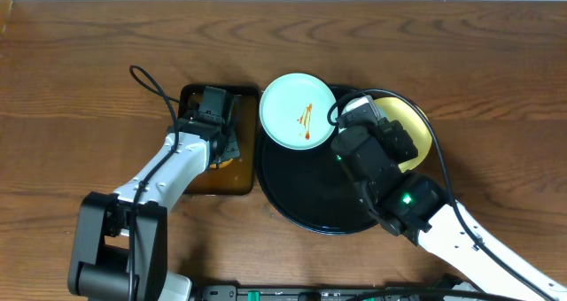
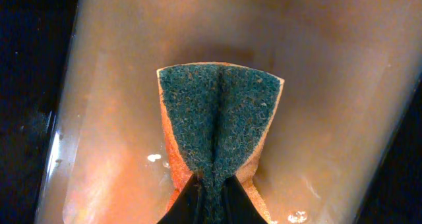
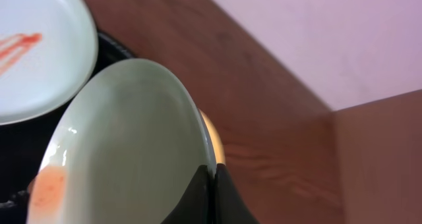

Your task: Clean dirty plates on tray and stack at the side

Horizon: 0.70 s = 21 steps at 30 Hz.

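**Both grippers clamped: sponge on the left, plate on the right**

From my station, the dark wood tabletop (image 1: 89,62) fills the overhead view. The black tray (image 1: 301,186) sits near its centre, with my right arm reaching over its right half. Just beside the black tray's left edge lies the smaller rectangular brown tray (image 1: 221,181), and my left arm hangs over it.

Three plates are in sight. The sauced blue plate (image 1: 288,115) rests at the black tray's upper left, overlapping the rim, with orange squiggles near its middle. The yellow plate (image 1: 423,128) lies at the tray's upper right, mostly hidden under my right arm. The held plate (image 3: 125,145) is pale, tilted up on edge, and has an orange smear low on its face. The right gripper (image 3: 212,191) has its jaws pressed together on that plate's rim, and a sliver of yellow shows behind it.

The sponge (image 2: 217,118), green scouring face toward the camera and orange at its edges, stands in the wet brown tray. The left gripper (image 2: 211,201) pinches its lower end.
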Available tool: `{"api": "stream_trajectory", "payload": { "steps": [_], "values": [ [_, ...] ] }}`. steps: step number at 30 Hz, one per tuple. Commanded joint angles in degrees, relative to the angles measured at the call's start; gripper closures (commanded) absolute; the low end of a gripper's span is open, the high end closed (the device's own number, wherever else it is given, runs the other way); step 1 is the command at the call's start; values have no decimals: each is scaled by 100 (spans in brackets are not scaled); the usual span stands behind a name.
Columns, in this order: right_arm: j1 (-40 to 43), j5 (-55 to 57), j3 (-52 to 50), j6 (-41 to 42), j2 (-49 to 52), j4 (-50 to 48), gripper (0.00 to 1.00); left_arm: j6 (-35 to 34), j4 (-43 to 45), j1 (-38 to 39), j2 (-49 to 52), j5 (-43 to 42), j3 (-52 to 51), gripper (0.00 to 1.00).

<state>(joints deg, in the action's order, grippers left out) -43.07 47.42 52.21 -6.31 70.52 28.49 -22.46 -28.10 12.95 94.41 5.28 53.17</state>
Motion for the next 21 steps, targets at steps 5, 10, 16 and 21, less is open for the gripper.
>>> {"api": "stream_trajectory", "payload": {
  "steps": [5, 10, 16, 21],
  "values": [
    [-63, 682, 105, -496, -55, -144, 99, 37, 11, -17, 28, 28, -11, 92],
    [-63, 684, 105, -514, -55, -157, 99, 37, 9, -17, 28, 28, -11, 92],
    [-63, 811, 105, -514, -55, -223, 99, 35, 9, -17, 28, 28, -11, 92],
    [-57, 621, 105, 229, -55, -28, 99, 35, 9, -17, 28, 28, -11, 92]
  ]
}}
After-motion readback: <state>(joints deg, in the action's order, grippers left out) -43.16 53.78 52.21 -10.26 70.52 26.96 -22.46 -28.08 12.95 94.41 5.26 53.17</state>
